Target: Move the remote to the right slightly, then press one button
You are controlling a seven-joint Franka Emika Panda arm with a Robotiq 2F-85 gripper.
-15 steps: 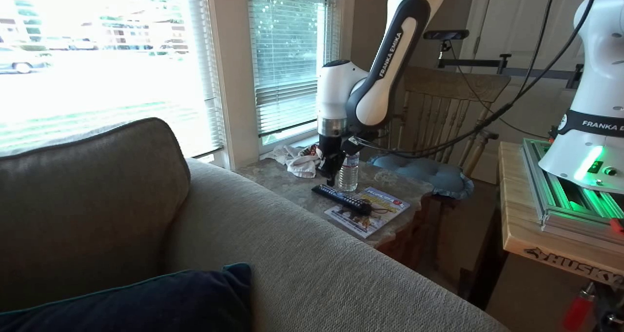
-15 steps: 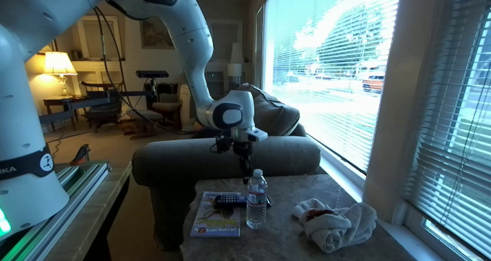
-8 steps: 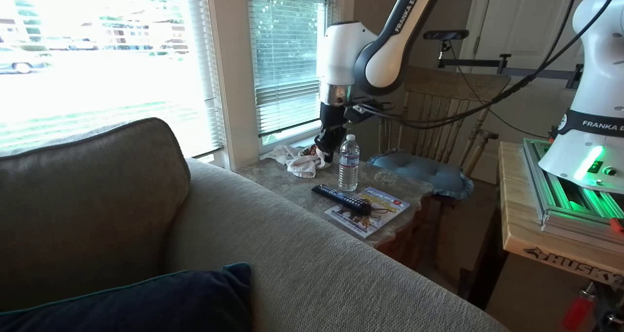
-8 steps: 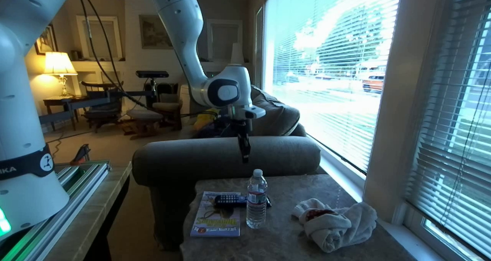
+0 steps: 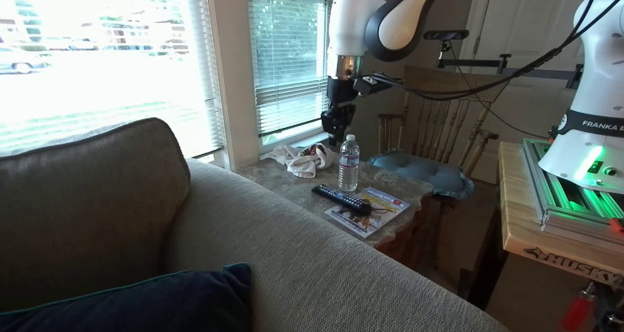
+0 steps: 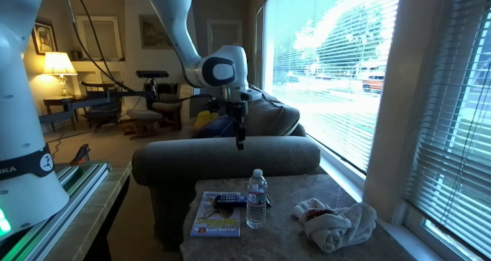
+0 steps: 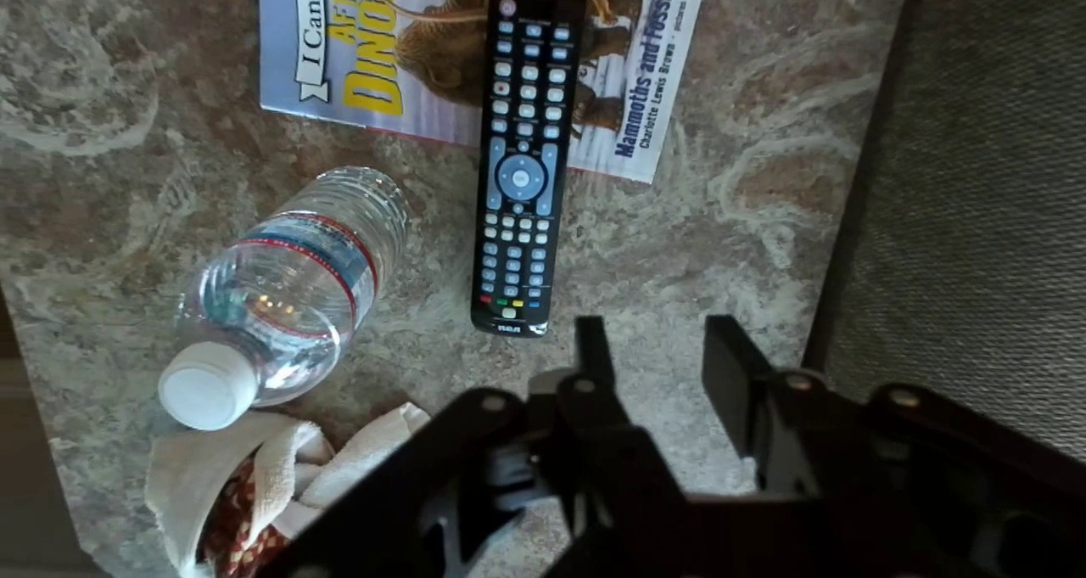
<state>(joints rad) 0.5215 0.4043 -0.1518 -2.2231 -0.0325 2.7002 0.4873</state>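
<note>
"Where do the cameras stand?"
"In an exterior view, above the sofa [image 5: 312, 254], looking over it to the desk [image 5: 278, 178]. In an exterior view, close across the desk, facing the sofa, lamp [image 6: 60, 63] in the background."
"The wrist view?"
"Nearest, looking down past the end effector [image 7: 655, 349]."
"What's shared?"
"The remote [image 7: 519, 154], bottle [image 7: 288, 277] and desk; in both exterior views, the base [image 6: 30, 199] too."

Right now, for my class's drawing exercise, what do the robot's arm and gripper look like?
The arm is white and rounded, with dark joint trim, a silver collar above the gripper, and black cables strung outside it. A dark band on its base reads FRANKA before the picture's edge cuts the lettering off. The gripper is black and jointed, with two blunt fingers.
</note>
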